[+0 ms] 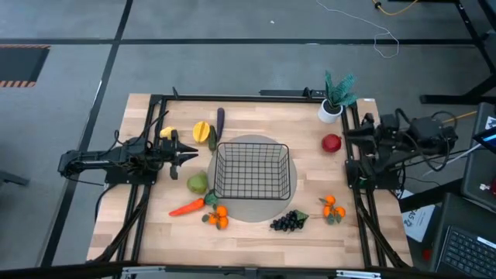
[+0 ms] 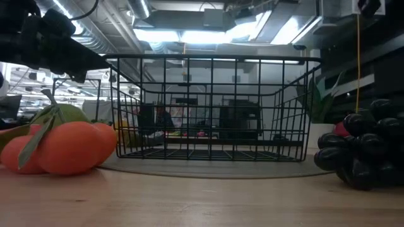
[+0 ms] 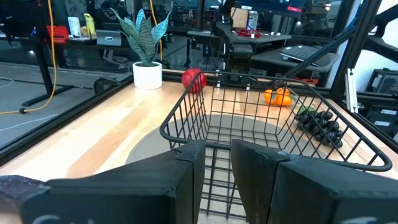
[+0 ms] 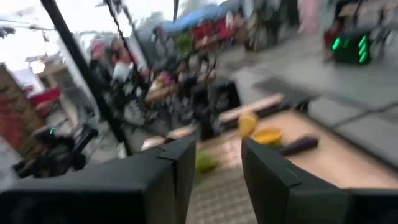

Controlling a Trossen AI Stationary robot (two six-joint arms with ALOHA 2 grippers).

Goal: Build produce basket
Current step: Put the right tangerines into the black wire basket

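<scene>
The black wire basket stands empty on a grey round mat in the middle of the table. Produce lies around it: yellow pieces, a dark eggplant, a green pear, an orange carrot, small oranges, dark grapes, more oranges and a red apple. My left gripper points level at the basket's left side, its fingers slightly apart with nothing between them. My right gripper is raised at the table's right edge, open and empty.
A teal potted plant in a white pot stands at the far right corner. Black frame rails run along the table's left and right sides. Bare wood lies along the near edge and between basket and apple.
</scene>
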